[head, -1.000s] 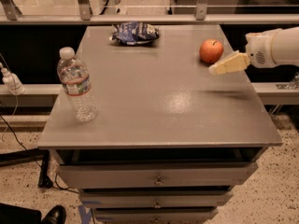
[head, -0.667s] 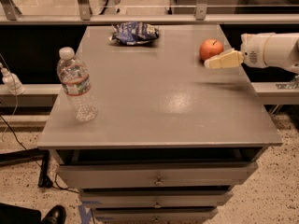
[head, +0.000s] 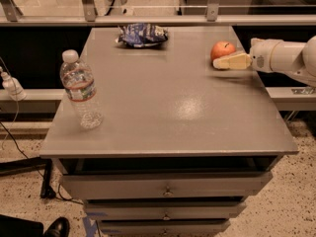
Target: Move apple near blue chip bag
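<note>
The red-orange apple sits on the grey table near its far right edge. The blue chip bag, dark blue and wrinkly, lies at the far middle of the table, well left of the apple. My gripper reaches in from the right on a white arm. It is low over the table, right against the apple's front right side and partly covering it.
A clear plastic water bottle stands upright at the table's left side. Drawers sit below the table front. A rail and glass panels run behind the table. Cables hang at the left.
My gripper has moved left and away from the camera, from just right of the apple to right against its front. The apple, bag and bottle have not moved.
</note>
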